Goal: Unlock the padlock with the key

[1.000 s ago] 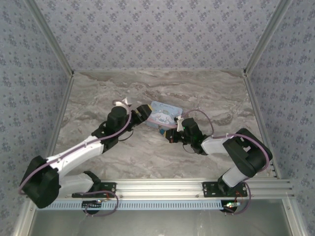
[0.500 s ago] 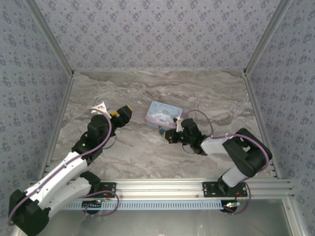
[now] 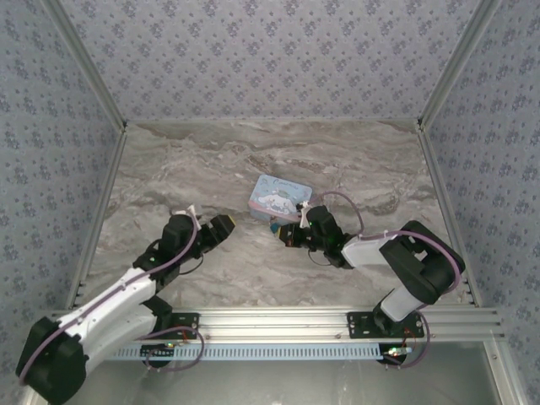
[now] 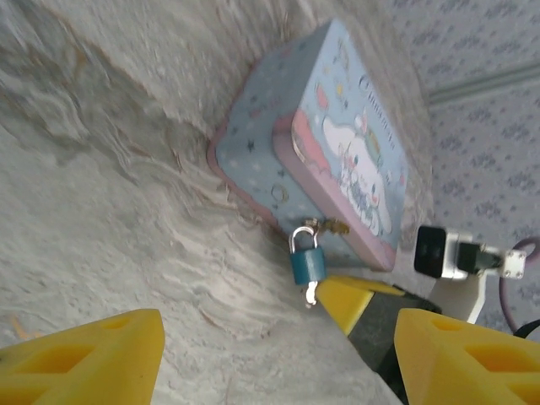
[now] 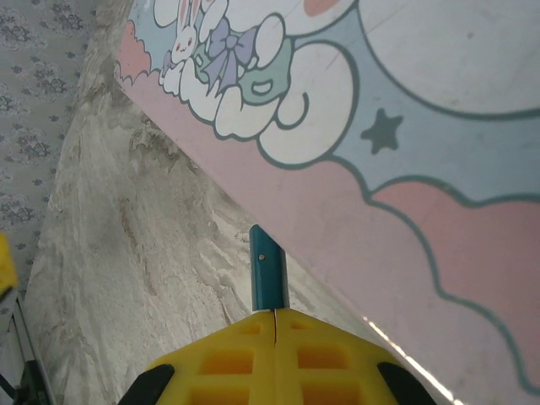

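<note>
Two robot arms work over one surface: the left arm (image 3: 126, 291) and the right arm (image 3: 405, 263), both white and black, each ending in one gripper with yellow fingers. One pastel-blue rectangular tin (image 3: 280, 196) with a cartoon rabbit picture lies flat near the middle of the surface, one corner turned toward the near edge.

One tiny padlock (image 4: 307, 261) with a blue body and a thin metal shackle sits against the tin's near side wall. Its shackle is up by a small gold clasp (image 4: 332, 225) on that wall; whether the loop passes through the clasp I cannot tell. One small silver key (image 4: 311, 294) pokes out below the padlock body.

The right gripper (image 5: 274, 319) has its fingers pressed together on the key, with the padlock body jutting just past the tips. The left gripper (image 4: 278, 325) hangs left of the tin, near it but apart, pointing toward it with its fingers spread wide.

The surface (image 3: 169, 169) is a grey-and-cream marbled tabletop. Three walls (image 3: 270, 59) with blue-grey floral wallpaper close it in, and one aluminium rail (image 3: 278, 319) runs along the near edge and carries both arm bases.
</note>
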Robot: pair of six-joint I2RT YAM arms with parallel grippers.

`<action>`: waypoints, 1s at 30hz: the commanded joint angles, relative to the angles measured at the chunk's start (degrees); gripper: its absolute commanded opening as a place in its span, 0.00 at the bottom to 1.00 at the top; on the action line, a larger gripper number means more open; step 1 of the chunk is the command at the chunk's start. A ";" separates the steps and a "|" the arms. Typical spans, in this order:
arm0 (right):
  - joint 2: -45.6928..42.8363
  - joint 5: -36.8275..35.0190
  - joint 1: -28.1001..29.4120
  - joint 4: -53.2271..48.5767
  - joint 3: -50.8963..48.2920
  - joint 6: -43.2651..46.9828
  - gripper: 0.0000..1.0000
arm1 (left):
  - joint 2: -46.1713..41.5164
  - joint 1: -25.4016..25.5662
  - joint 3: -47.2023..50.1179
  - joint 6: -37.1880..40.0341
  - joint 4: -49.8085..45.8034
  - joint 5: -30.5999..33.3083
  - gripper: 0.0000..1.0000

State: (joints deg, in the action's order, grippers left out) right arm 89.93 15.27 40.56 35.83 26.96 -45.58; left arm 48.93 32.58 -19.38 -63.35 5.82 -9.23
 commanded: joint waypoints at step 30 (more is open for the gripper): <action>4.05 -3.89 2.60 5.17 -0.33 -12.50 0.00 | 44.38 3.29 -4.00 -16.07 46.77 -12.39 0.40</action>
State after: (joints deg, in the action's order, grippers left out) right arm 94.08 12.14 43.27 42.13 27.14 -56.62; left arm 89.71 35.05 -21.43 -76.95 42.35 -20.27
